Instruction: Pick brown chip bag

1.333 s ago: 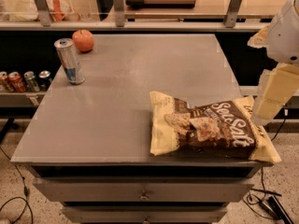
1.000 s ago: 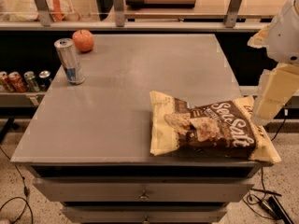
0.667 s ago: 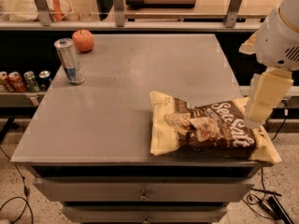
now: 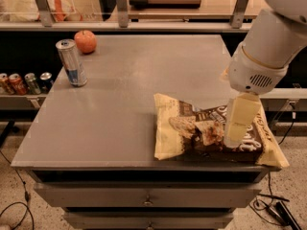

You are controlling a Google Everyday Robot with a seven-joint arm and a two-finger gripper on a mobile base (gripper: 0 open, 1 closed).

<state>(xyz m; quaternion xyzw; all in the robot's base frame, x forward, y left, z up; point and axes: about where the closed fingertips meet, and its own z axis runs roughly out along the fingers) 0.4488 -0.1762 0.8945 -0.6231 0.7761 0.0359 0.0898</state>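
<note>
- Camera view: the gripper (image 4: 236,139) hangs from the white arm (image 4: 268,47), pointing down. Its tip is over the dark middle of the bag (image 4: 189,128).
- The gripper is open; I cannot tell whether it touches the bag.
- The bag lies flat under the gripper, at the near edge of the table (image 4: 134,85). Its pale end reaches out to the left of the gripper.
- Well apart, far left of the gripper, a can (image 4: 72,63) stands upright, with an orange fruit (image 4: 85,41) just behind it.
- Nothing stands between the gripper and the bag.
</note>
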